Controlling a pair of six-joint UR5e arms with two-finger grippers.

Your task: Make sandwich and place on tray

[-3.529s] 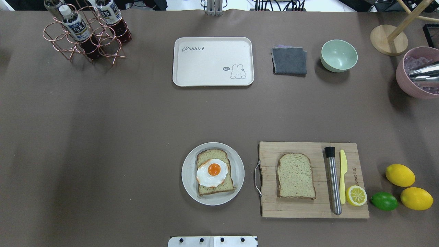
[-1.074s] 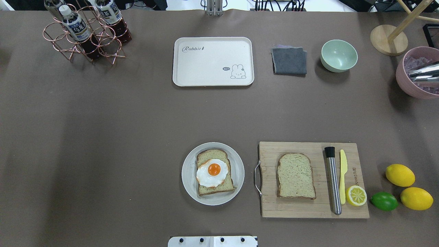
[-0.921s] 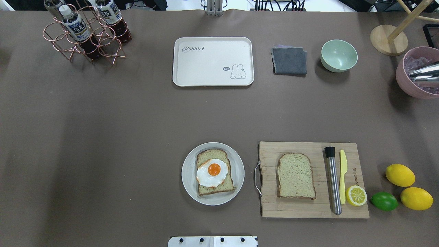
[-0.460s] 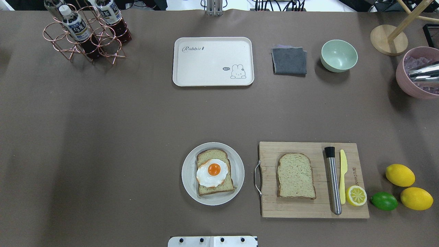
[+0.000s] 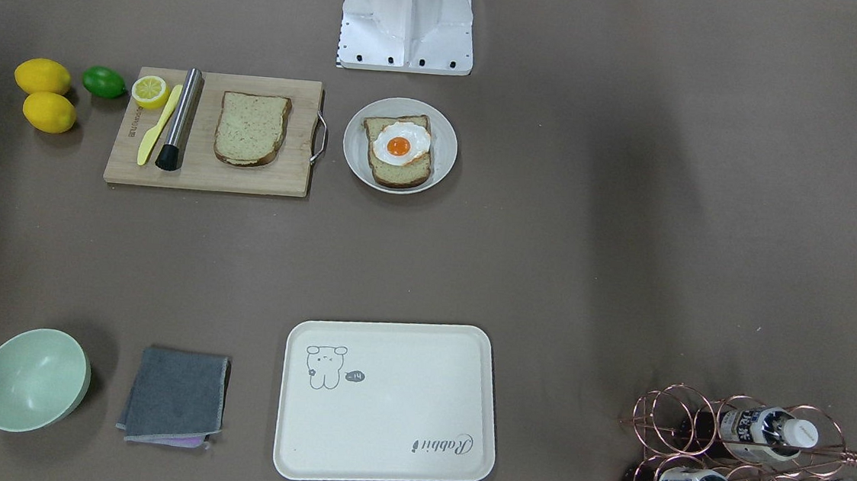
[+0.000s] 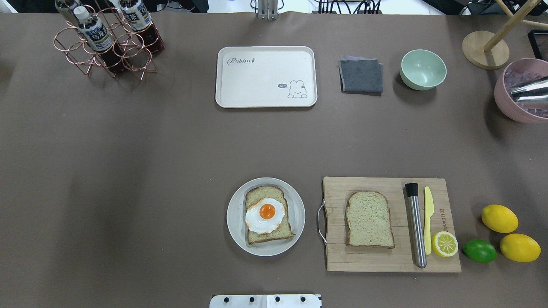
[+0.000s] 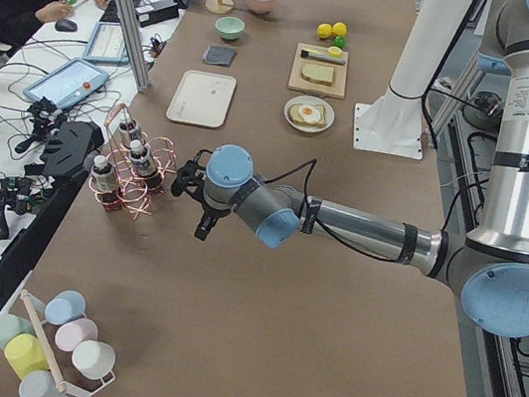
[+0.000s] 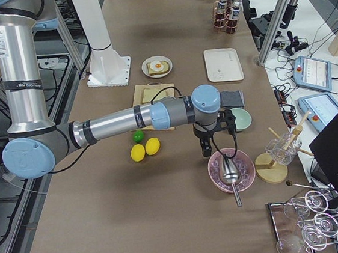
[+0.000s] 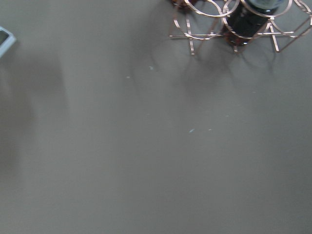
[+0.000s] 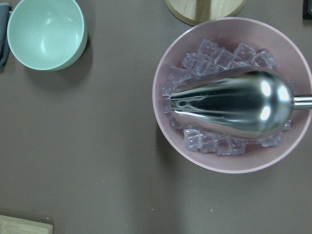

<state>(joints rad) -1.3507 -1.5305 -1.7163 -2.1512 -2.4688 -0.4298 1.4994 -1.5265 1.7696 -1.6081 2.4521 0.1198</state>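
Note:
One slice of speckled tan bread (image 6: 274, 234) lies on a round grey-white plate (image 6: 235, 222) with a fried egg (image 6: 265, 214) on top. A second slice (image 6: 369, 219) lies bare on the wooden cutting board (image 6: 385, 256) to its right. The cream tray (image 6: 265, 77) with the "Rabbit" script sits empty at the table's far middle. My left gripper (image 7: 202, 221) hangs over the table near the bottle rack, far from the bread. My right gripper (image 8: 208, 149) hangs beside the pink bowl. Both are open.
A copper rack of bottles (image 6: 107, 42) stands far left. A grey cloth (image 6: 361, 75), green bowl (image 6: 423, 69) and pink bowl of ice with a metal scoop (image 6: 520, 92) stand far right. A muddler (image 6: 416, 226), yellow knife (image 6: 428, 218), lemon half (image 6: 444, 244) lie on the board.

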